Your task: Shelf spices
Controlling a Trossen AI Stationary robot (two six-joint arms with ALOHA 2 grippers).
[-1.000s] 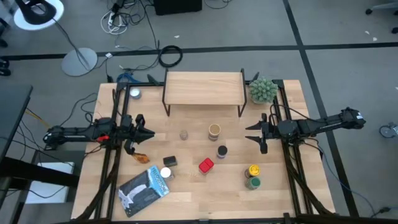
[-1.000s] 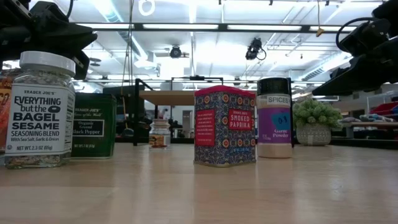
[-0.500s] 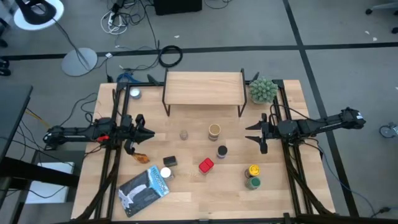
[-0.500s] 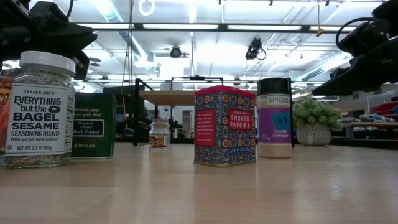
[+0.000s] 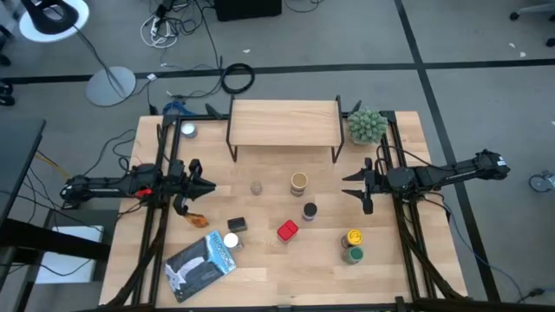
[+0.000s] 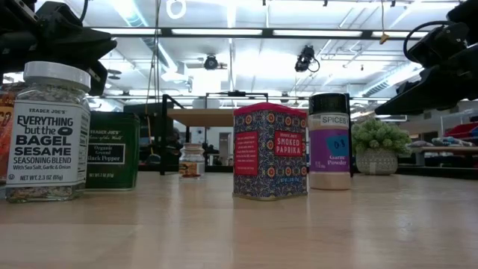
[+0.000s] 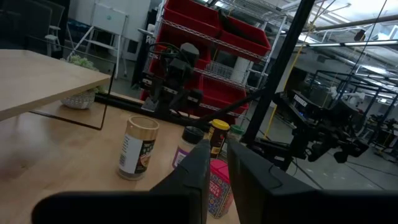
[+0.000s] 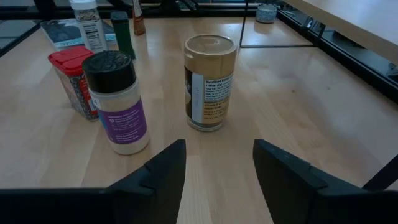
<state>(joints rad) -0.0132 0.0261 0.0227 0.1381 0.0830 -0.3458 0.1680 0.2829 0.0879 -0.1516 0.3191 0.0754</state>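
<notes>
The light-wood shelf (image 5: 284, 121) stands on black legs at the table's far side. Spices stand loose on the table in front of it: a tan jar (image 5: 299, 183), a small clear jar (image 5: 257, 187), a dark-lidded jar (image 5: 310, 211), a red tin (image 5: 288, 230), a yellow jar (image 5: 353, 237), a green jar (image 5: 352, 254), a dark tin (image 5: 236, 225), a white-lidded jar (image 5: 231, 242) and an orange packet (image 5: 198, 217). My left gripper (image 5: 208, 185) hovers at the left, shut and empty. My right gripper (image 5: 349, 185) hovers at the right, open and empty, facing the tan jar (image 8: 210, 81).
A spiky green plant (image 5: 367, 126) stands right of the shelf. A flat blue-grey packet (image 5: 200, 264) lies at the near left. A small round tin (image 5: 188, 131) sits at the far left. Bare wood lies between the shelf's legs and along the near edge.
</notes>
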